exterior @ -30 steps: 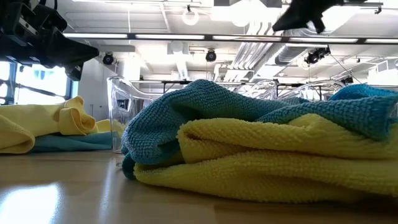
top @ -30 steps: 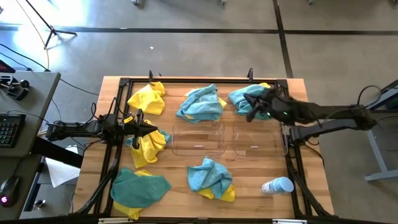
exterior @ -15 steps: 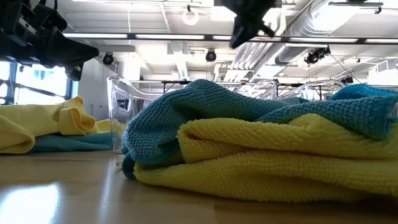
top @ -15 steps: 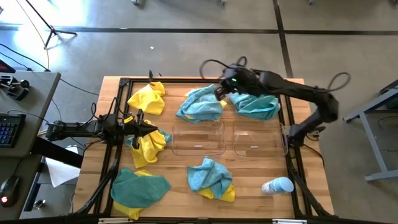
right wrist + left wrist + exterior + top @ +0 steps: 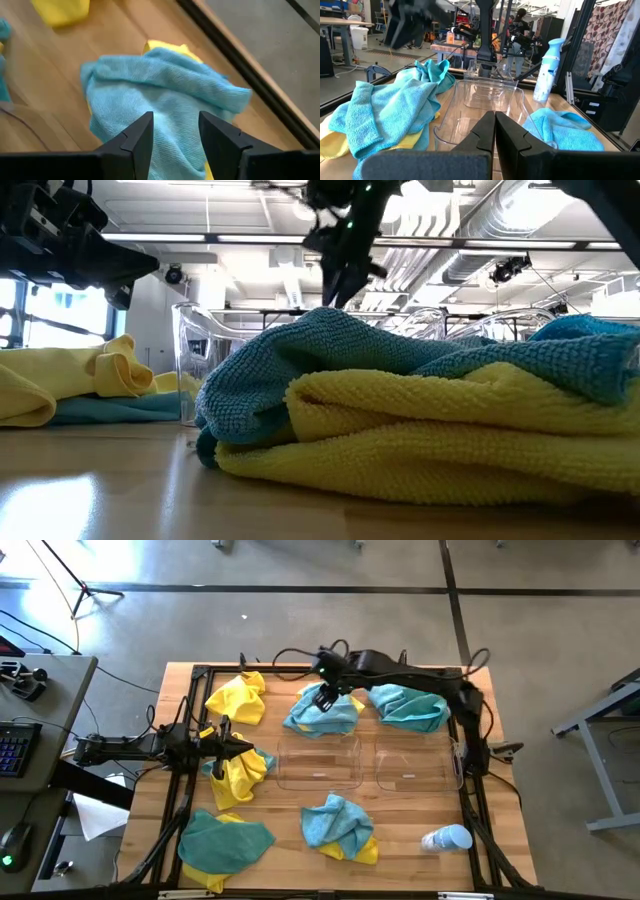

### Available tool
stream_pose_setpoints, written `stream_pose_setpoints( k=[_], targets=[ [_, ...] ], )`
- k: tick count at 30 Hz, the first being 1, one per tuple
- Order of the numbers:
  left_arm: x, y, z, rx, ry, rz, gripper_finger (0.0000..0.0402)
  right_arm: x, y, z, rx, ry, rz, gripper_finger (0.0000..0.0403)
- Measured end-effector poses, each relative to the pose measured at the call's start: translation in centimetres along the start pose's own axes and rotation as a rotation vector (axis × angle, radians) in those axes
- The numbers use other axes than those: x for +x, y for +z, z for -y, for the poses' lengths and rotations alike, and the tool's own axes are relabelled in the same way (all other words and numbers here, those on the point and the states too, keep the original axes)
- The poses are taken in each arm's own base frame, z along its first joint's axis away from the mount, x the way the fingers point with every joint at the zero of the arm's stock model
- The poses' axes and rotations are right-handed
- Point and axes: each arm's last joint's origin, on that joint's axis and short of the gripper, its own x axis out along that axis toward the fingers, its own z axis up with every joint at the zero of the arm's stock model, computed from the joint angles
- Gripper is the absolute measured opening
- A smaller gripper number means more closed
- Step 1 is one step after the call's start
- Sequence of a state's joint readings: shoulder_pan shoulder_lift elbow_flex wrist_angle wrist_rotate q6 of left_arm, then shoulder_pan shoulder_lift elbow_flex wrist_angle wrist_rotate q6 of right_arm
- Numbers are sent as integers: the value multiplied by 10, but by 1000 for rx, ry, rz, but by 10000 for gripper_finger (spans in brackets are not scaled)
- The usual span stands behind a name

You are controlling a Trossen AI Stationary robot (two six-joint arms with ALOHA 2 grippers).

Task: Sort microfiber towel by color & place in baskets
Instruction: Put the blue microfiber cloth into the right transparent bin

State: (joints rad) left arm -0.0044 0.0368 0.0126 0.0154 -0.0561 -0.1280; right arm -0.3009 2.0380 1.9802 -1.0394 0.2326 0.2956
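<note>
My right gripper [image 5: 323, 696] hangs in the upper middle of the overhead frame, over the back-centre teal towel [image 5: 322, 708]. In its wrist camera the two fingers [image 5: 136, 140] stand apart with that teal cloth showing in the gap, and nothing is gripped between them; I cannot tell whether the tips touch the fabric.

My left gripper [image 5: 238, 745] sits at the left middle of the overhead frame, just above a yellow towel [image 5: 240, 775] that lies beside the left basket. Its fingers are pressed together in the wrist camera, holding nothing.

Counting from the near edge of the table to the far one:
- lower left, a teal towel [image 5: 222, 841] with yellow showing under its edge;
- lower centre, a teal towel [image 5: 334, 821] lying on a yellow one [image 5: 362, 851];
- lower right, one white and blue spray bottle [image 5: 446, 838] standing upright.

In the middle row I see two clear baskets, the left one [image 5: 318, 777] and the right one [image 5: 414, 780], side by side and both holding no towels.

Along the far edge:
- upper left, a yellow towel [image 5: 236, 698];
- upper centre, the teal towel under my right gripper, with a yellow edge peeking out behind it;
- upper right, another teal towel [image 5: 410, 706].

That makes six heaps of cloth on the wooden table [image 5: 400, 862].
</note>
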Motion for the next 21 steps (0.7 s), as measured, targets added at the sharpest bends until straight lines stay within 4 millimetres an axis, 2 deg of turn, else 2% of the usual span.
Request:
stream_pose_setpoints(
  k=[5,11,18,21],
  targets=[
    [0,0,0,0,0,0,0,31,-8,-7,-71,-1,-112,154],
    [0,0,0,0,0,1,0,61,-21,-4,-143,-25,-271,154],
    [0,0,0,0,0,1,0,81,-23,-1,-159,-26,-306,151],
    [0,0,0,0,0,1,0,85,-23,1,-139,25,-326,133]
  ],
)
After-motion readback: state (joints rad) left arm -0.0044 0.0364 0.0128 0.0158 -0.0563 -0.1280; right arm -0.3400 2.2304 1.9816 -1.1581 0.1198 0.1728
